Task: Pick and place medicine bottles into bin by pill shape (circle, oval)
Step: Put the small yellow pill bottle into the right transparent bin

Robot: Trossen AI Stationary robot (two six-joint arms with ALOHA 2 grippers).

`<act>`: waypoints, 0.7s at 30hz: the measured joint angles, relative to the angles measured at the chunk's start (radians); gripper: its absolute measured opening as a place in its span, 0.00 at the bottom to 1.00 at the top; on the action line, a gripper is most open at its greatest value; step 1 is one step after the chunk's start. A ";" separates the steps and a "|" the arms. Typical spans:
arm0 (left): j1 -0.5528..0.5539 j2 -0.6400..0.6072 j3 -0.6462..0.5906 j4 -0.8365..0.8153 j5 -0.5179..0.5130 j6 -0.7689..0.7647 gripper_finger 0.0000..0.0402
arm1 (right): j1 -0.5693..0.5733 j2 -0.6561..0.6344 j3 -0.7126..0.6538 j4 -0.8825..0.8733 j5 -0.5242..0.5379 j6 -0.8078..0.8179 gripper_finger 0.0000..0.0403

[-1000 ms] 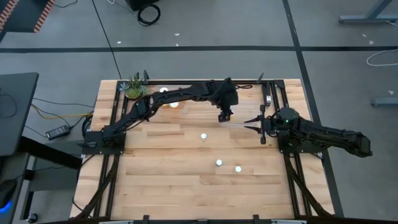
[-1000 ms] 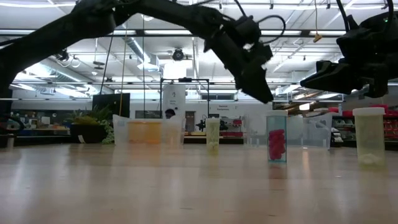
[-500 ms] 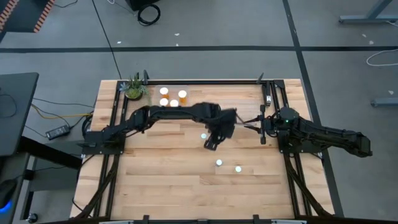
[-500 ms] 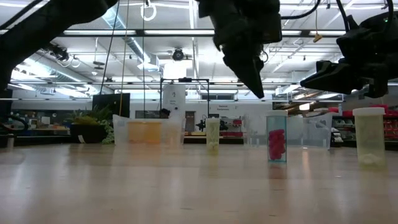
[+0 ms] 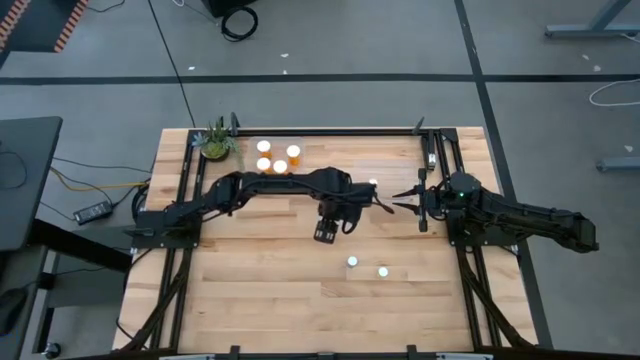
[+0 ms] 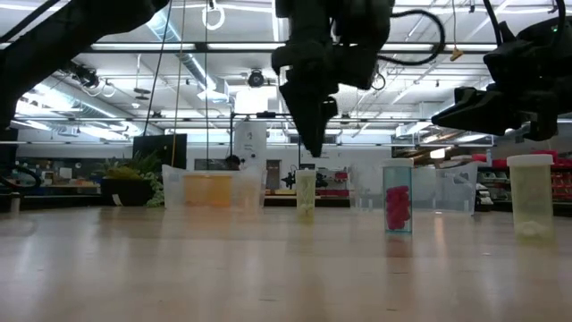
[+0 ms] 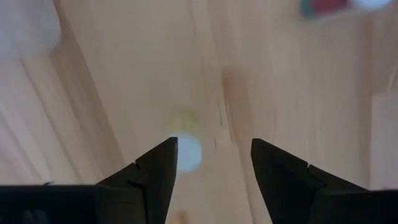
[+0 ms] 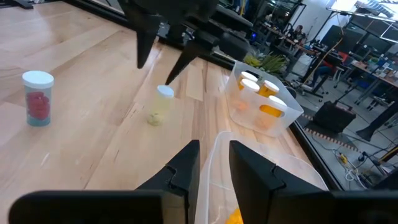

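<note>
The left gripper (image 5: 326, 232) has swung from the top centre down to mid-frame, jaws spread above a pale bottle (image 6: 306, 194); wooden table (image 5: 260, 290), grey floor.

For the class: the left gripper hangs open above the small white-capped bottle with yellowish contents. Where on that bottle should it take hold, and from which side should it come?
Probably from straight above. The bottle stands upright and alone on the table, so the left gripper, open and pointing down, can drop its fingers either side of the round body just below the white cap. A cylinder offers parallel sides at any angle.
</note>
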 joint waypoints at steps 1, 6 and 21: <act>0.003 0.000 0.000 -0.018 -0.001 -0.015 0.53 | 0.000 0.000 0.000 0.000 0.000 0.000 0.23; 0.010 0.001 -0.037 -0.055 -0.005 -0.070 0.53 | 0.000 0.000 0.000 0.000 0.000 0.000 0.23; 0.015 -0.001 -0.239 0.096 -0.052 -0.134 0.64 | 0.000 0.000 0.000 0.000 0.000 0.000 0.23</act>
